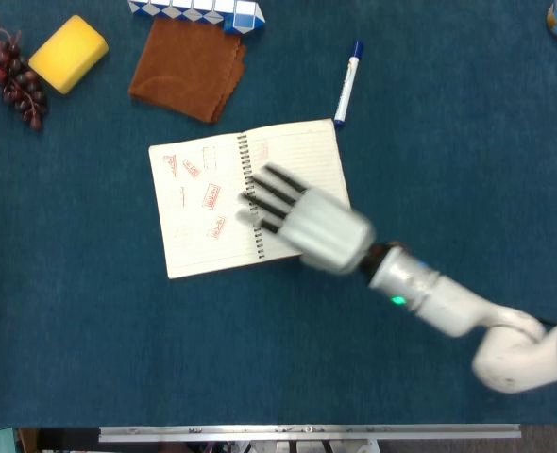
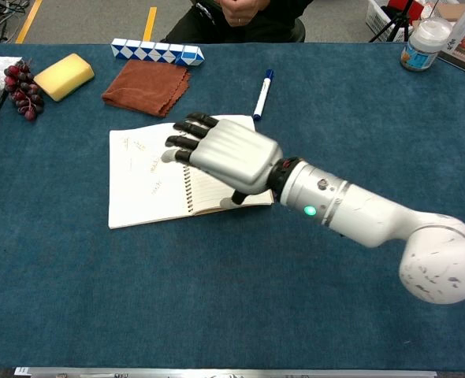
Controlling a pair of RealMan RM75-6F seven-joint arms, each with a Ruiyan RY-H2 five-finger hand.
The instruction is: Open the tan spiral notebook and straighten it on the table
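Observation:
The spiral notebook (image 1: 198, 208) (image 2: 142, 185) lies open and flat on the blue table, its edges roughly square to the table, with red stamps on its left page. My right hand (image 1: 307, 222) (image 2: 228, 153) is over the right page and the spiral, palm down, fingers spread and holding nothing. It is blurred in the head view. I cannot tell whether the fingertips touch the paper. The hand hides most of the right page. My left hand is in neither view.
A blue-capped marker (image 1: 346, 83) (image 2: 261, 93) lies just beyond the notebook's far right corner. A brown cloth (image 1: 189, 68), a blue-white puzzle strip (image 1: 198, 11), a yellow sponge (image 1: 68, 53) and grapes (image 1: 19, 80) sit at the back left. A white jar (image 2: 423, 43) stands back right.

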